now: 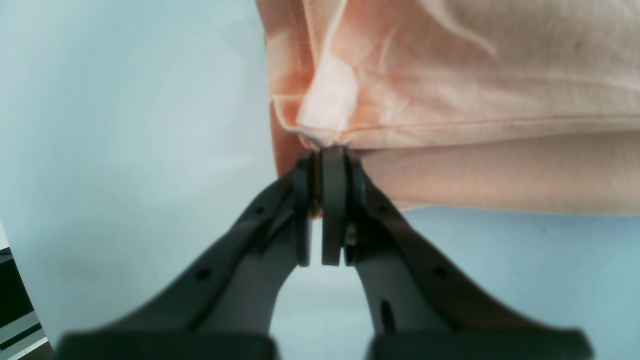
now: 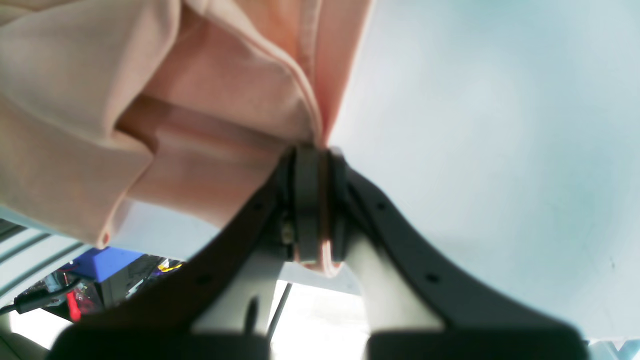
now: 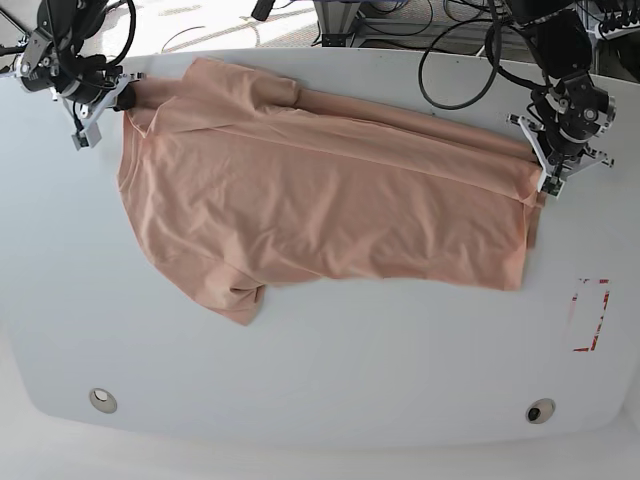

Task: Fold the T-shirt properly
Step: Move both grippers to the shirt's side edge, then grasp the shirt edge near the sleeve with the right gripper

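The salmon-peach T-shirt lies spread across the white table, its far long side folded over. My left gripper is shut on the T-shirt's hem corner at the base view's right edge, where that gripper meets the cloth. My right gripper is shut on a pinch of the T-shirt's fabric, and a strip of cloth shows between its pads. In the base view that gripper sits at the shirt's top-left corner. No emblem shows.
A red-and-white marker patch lies on the table at the right. Two round fittings sit near the front edge. Cables run behind the table's far edge. A blue box shows past the table edge in the right wrist view.
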Robot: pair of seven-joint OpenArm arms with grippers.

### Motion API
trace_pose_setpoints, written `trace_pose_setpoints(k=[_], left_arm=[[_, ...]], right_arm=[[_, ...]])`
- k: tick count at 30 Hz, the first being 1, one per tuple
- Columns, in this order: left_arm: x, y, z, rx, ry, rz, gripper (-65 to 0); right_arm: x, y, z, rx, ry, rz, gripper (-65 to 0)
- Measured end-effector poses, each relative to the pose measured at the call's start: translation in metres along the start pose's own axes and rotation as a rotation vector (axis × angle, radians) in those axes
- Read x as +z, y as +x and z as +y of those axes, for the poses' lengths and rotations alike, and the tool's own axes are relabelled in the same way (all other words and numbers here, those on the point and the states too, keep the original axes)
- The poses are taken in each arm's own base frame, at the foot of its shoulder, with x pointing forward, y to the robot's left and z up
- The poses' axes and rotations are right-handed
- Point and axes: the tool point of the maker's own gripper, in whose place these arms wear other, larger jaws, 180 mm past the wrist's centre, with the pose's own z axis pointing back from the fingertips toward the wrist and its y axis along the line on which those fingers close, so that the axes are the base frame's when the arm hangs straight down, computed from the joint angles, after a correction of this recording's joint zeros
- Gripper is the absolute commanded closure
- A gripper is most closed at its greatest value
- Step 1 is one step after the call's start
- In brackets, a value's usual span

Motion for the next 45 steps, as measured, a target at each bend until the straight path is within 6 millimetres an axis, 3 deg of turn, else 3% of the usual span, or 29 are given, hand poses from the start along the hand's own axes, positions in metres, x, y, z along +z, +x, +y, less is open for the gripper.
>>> trace_pose_setpoints(k=[5, 7, 9, 12, 15, 16, 20, 23, 25, 29, 36, 41, 45], left_arm=[[0.013, -0.032, -0.006, 0.087, 0.014, 0.042, -0.4], [0.018, -0.041, -0.009, 0.103, 0.014, 0.051, -0.6], [0.020, -0.044, -0.011, 0.110, 0.015, 0.048, -2.1], [0.022, -0.050, -0.012, 0.107, 0.017, 0.059, -11.4], [0.024, -0.054, -0.012, 0.131, 0.036, 0.067, -21.8], [0.024, -0.056, -0.013, 0.138, 0.043, 0.072, -24.6], [0.030, -0.055, -0.012, 0.124, 0.057, 0.079, -31.2], [0.034, -0.055, -0.017, 0.126, 0.056, 0.083, -31.2], [0.035, -0.053, -0.020, 0.125, 0.050, 0.078, -31.2], [0.035, -0.051, -0.023, 0.125, 0.046, 0.073, -31.2], [0.035, -0.051, -0.023, 0.124, 0.043, 0.073, -31.2], [0.035, -0.051, -0.023, 0.125, 0.044, 0.071, -31.2], [0.035, -0.051, -0.023, 0.125, 0.044, 0.071, -31.2]], right_arm=[[0.008, 0.001, -0.012, 0.025, -0.024, 0.010, -1.0], [0.011, -0.001, -0.014, 0.040, -0.029, 0.018, -4.4], [0.013, -0.003, -0.015, 0.050, -0.037, 0.031, -17.1], [0.022, 0.005, -0.017, 0.083, -0.080, 0.017, -39.6], [0.033, 0.016, -0.012, 0.110, -0.105, -0.034, -54.2], [0.036, 0.015, -0.009, 0.109, -0.102, -0.044, -56.0], [0.042, -0.002, 0.010, 0.047, -0.038, -0.060, -53.4], [0.044, -0.020, 0.023, 0.000, 0.042, -0.023, -49.9], [0.045, -0.019, 0.035, -0.018, 0.109, -0.052, -48.2], [0.042, -0.028, 0.065, -0.038, 0.231, -0.053, -48.0], [0.027, -0.046, 0.096, -0.021, 0.330, 0.022, -48.0], [0.016, -0.053, 0.106, -0.081, 0.398, 0.023, -47.9], [0.010, -0.042, 0.109, -0.094, 0.432, -0.004, -47.9]])
